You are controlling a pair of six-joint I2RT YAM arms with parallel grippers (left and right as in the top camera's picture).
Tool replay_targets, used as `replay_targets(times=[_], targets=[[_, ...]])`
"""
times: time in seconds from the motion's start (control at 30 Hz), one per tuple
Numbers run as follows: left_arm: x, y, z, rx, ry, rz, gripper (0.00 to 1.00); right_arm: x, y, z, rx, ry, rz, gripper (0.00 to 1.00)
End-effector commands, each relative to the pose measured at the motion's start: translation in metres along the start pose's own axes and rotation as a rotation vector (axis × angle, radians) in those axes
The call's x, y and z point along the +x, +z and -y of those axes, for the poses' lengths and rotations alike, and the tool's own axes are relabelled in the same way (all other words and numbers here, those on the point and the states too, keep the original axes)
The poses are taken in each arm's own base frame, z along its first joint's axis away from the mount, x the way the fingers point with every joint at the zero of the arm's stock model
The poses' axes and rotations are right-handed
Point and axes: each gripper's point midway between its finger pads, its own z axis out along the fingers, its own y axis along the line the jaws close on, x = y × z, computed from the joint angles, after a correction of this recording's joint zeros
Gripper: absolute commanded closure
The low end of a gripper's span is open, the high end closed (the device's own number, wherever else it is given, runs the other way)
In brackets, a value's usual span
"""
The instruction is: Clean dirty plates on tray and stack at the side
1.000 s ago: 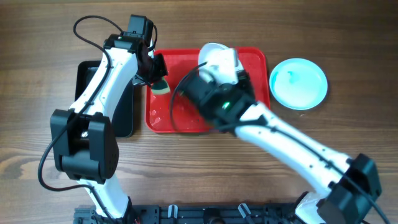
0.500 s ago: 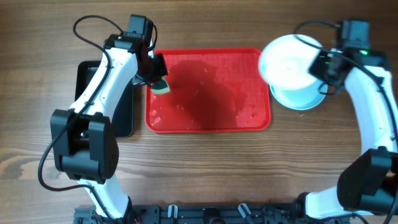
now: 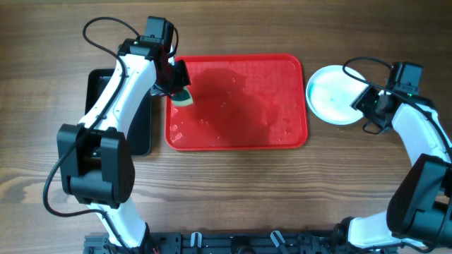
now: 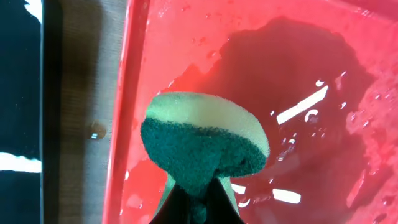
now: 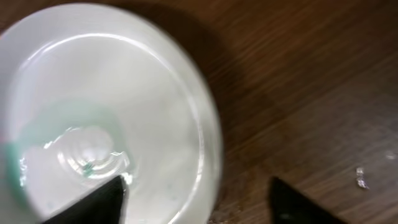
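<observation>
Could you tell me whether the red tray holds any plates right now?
Empty of plates: the large red plastic tray has a bare, wet floor; the round white plate lies outside it.

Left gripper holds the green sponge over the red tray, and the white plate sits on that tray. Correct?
Not quite. The overhead view shows the white plate off the red tray, on the table beside its right edge. The left gripper does hold the green sponge over the tray.

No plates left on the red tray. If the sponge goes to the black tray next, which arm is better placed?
Left. The left hand grips the sponge at the red tray's left edge, beside the black tray. The right hand is open by the white plate.
</observation>
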Motion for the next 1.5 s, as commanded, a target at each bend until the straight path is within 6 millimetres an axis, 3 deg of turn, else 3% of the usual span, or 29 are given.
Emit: replay_targets(times=[0.0, 0.13, 0.23, 0.37, 0.53, 0.6, 0.7, 0.9, 1.03, 1.07, 1.1, 1.13, 1.27, 1.47], targets=[[-0.015, -0.045, -0.013, -0.011, -0.045, 0.081, 0.96, 0.005, -0.015, -0.040, -0.202, -0.093, -0.050, 0.13], [-0.003, -0.090, -0.071, -0.202, -0.108, 0.106, 0.96, 0.006, -0.046, -0.091, -0.293, -0.217, -0.059, 0.11], [0.007, -0.097, -0.103, -0.275, -0.034, 0.046, 0.96, 0.020, -0.056, -0.129, -0.342, -0.317, -0.055, 0.06], [0.003, -0.074, -0.140, -0.295, 0.002, 0.032, 0.96, 0.047, -0.058, -0.166, -0.358, -0.438, -0.054, 0.03], [0.012, -0.041, -0.177, -0.308, -0.078, 0.034, 0.93, 0.059, -0.060, -0.178, -0.352, -0.486, -0.055, 0.02], [0.015, -0.035, -0.180, -0.310, -0.079, 0.026, 0.81, 0.059, -0.060, -0.178, -0.352, -0.486, -0.055, 0.01], [0.015, -0.035, -0.180, -0.309, -0.079, 0.029, 0.47, 0.059, -0.060, -0.178, -0.352, -0.487, -0.055, 0.01], [0.011, -0.045, -0.177, -0.308, -0.082, 0.038, 0.41, 0.058, -0.062, -0.180, -0.363, -0.516, -0.045, 0.01], [0.008, -0.088, -0.155, -0.296, -0.048, 0.067, 0.39, 0.047, -0.087, -0.186, -0.385, -0.522, -0.004, 0.01], [0.007, -0.097, -0.150, -0.291, -0.038, 0.084, 0.39, 0.044, -0.095, -0.187, -0.391, -0.522, 0.008, 0.01], [0.006, -0.107, -0.141, -0.279, -0.030, 0.112, 0.30, 0.040, -0.107, -0.188, -0.400, -0.523, 0.028, 0.00], [0.007, -0.117, -0.133, -0.267, -0.037, 0.145, 0.00, 0.036, -0.122, -0.189, -0.411, -0.523, 0.052, 0.01], [0.011, -0.130, -0.111, -0.239, -0.005, 0.193, 0.00, 0.027, -0.179, -0.185, -0.452, -0.542, 0.146, 0.01], [0.012, -0.129, -0.106, -0.235, 0.009, 0.191, 0.00, 0.034, -0.257, -0.163, -0.514, -0.539, 0.288, 0.00]])
